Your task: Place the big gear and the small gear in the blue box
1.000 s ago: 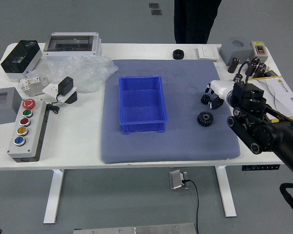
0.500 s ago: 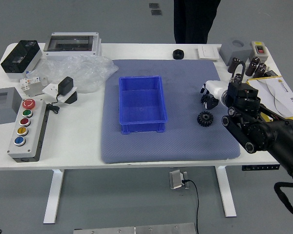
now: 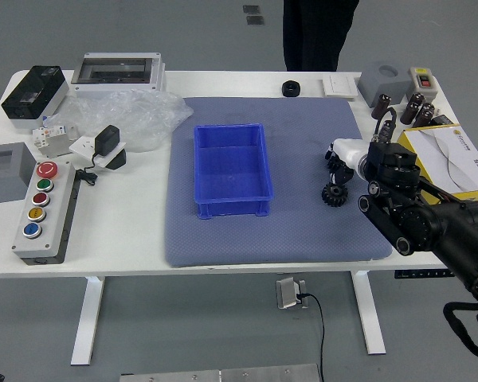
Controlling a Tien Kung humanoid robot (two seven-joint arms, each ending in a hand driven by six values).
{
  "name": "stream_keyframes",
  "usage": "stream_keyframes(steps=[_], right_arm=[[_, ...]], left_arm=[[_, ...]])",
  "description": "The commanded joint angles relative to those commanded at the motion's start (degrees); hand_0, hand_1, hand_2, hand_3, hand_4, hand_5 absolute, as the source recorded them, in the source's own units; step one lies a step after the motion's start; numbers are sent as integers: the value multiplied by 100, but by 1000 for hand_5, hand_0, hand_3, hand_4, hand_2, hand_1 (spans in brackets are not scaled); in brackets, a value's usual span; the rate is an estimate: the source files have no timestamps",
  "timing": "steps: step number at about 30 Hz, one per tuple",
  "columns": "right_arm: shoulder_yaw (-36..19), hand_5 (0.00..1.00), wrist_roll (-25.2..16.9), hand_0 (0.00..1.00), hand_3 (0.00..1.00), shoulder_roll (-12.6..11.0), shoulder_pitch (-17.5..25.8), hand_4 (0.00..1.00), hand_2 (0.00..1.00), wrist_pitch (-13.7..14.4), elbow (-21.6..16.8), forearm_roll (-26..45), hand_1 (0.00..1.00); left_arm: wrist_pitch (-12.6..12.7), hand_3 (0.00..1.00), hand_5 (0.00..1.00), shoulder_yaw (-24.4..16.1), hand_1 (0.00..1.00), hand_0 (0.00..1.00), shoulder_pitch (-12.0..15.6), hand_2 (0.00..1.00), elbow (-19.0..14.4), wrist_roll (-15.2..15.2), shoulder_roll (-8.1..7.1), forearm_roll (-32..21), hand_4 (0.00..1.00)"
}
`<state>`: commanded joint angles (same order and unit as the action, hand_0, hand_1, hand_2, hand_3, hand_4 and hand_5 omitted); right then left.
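My right hand (image 3: pixel 341 165) is low over the right part of the blue-grey mat, its fingers around the small gear, which they mostly cover; whether they grip it cannot be told. Just below the fingertips the big black gear (image 3: pixel 334 194) lies flat on the mat. The blue box (image 3: pixel 233 208) stands on the mat left of both gears, with nothing visible inside. My left arm does not show.
At the left are a button panel (image 3: pixel 49 208), grey box (image 3: pixel 6 172) and plastic bag (image 3: pixel 127 119). A black roll (image 3: pixel 291 88) lies at the back. A yellow-edged board (image 3: pixel 454 159) is beside my right arm. A person's dark-clothed legs (image 3: pixel 319 36) show beyond the table.
My right hand has moved a little left and toward the near edge, from beside the small gear to over it. Both gears and the box look unmoved.
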<state>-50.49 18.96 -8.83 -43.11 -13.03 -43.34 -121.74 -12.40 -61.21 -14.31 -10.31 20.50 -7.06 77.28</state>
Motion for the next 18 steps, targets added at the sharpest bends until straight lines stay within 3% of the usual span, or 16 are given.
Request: stream_keyframes(steps=[2,3,8,9,18], right_arm=[[-1,89,4,601,694,2,5,486,714,47,2,-35,578],[-3,86,5,562,625,2,8,457,590,76,4,-59,503],[-14,86,6,562,625,3,25,457,590,202,28,-172,503],[-15,51,6,544,553,3,26,461,514,216,31,-186,443],[-31,37,4,538,519,12,31,465,484,342,79,-261,425]], left_arm=[[0,894,697,-1,883,893,-1,876,0,0,2,0,850],[1,894,697,-2,883,893,-2,876,0,0,3,0,850],[2,894,697,2,883,893,-7,876,0,-1,8,-9,850],[3,894,697,2,883,893,-8,876,0,-1,9,-10,849],[4,894,697,7,883,893,-11,875,0,-4,15,-20,849]])
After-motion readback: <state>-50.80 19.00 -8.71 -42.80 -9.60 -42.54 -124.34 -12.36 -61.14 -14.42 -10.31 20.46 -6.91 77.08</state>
